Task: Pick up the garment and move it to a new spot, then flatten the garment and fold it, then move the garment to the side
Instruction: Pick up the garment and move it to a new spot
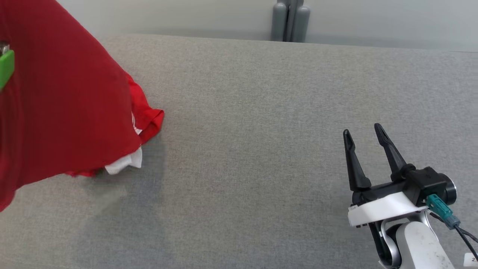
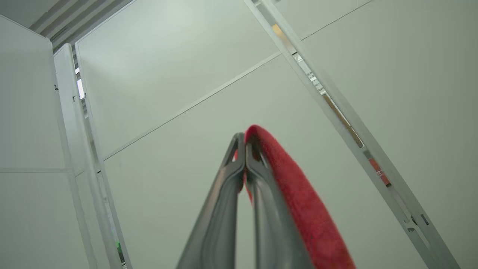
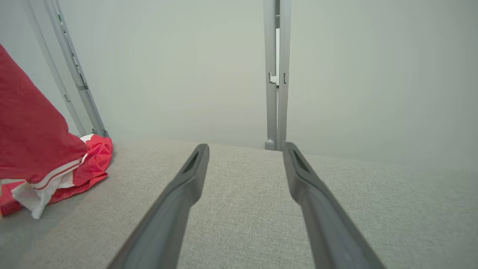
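Observation:
A red garment (image 1: 67, 104) with white trim hangs at the left of the head view, its lower end bunched on the grey table (image 1: 254, 112). In the left wrist view my left gripper (image 2: 244, 140) points up toward the wall panels, shut on a fold of the red garment (image 2: 298, 194) that drapes over the right finger. My right gripper (image 1: 364, 132) hovers low over the table at the lower right, open and holding nothing. The right wrist view has its fingers (image 3: 186, 179) spread over bare cloth, with the garment (image 3: 41, 149) far off to the left.
The table's far edge runs across the top of the head view, with a grey post (image 1: 290, 20) behind it and a pale wall beyond. A green piece (image 1: 6, 67) sits at the left edge against the garment.

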